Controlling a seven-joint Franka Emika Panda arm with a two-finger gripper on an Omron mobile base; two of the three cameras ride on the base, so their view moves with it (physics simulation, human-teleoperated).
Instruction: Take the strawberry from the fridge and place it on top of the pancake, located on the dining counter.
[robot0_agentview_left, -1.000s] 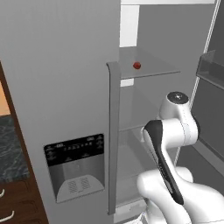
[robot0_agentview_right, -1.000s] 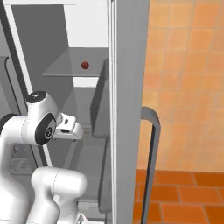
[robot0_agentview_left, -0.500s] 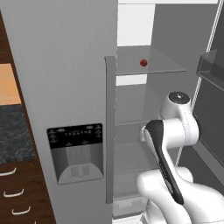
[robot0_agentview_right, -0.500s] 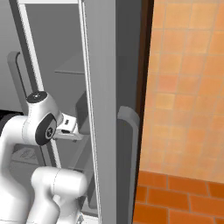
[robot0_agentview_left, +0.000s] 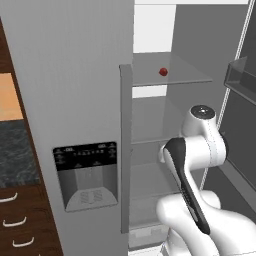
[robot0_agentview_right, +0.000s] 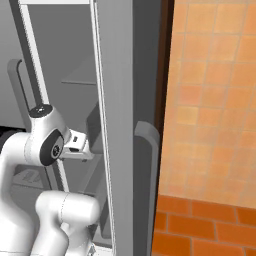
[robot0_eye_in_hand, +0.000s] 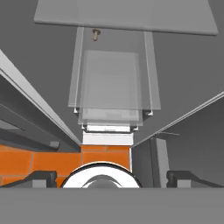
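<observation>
The fridge (robot0_agentview_left: 75, 75) is open and the strawberry (robot0_agentview_left: 163, 72) lies on an upper glass shelf (robot0_agentview_left: 175, 75), far above the gripper (robot0_eye_in_hand: 109, 177), whose jaws are spread and empty, so the reach comes next: raise the hand to the berry.

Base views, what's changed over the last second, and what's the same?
The whole picture has shifted, so the base has driven, swinging toward the fridge; nothing was taken hold of or let go. The strawberry sits where it was on its glass shelf, and the arm keeps its folded pose.
</observation>
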